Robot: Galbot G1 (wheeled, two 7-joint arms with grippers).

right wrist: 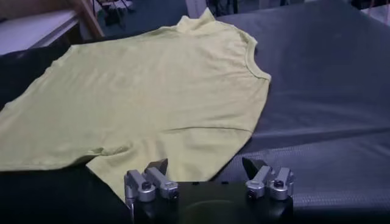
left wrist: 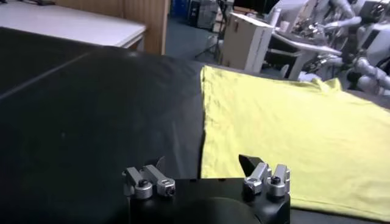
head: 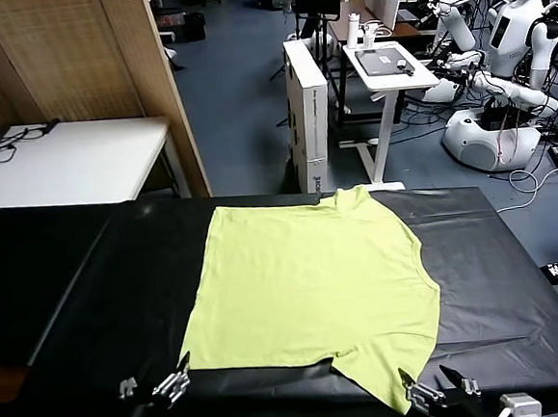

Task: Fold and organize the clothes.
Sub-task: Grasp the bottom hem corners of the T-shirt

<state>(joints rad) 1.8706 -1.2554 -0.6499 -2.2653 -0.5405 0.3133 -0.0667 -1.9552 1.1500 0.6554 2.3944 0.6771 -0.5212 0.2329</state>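
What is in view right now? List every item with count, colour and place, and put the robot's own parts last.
T-shirt: one, lime yellow-green, plain side up, spread flat on the black table, neck toward the right edge.
Table: one, black covering, directly in front of the robot.
Side table: one, white, beyond the black table on the left.
Cardboard box: one, white, on the floor behind the table.
Other robots: several, white, far right background.
Left gripper: one, silver, open, at the shirt's near left corner.
Right gripper: one, silver, open, at the near sleeve.

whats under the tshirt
The T-shirt lies flat on the black table cover, which shows all around it. Whatever is beneath the cloth itself is covered. Both open grippers, left and right, sit at its near edge.
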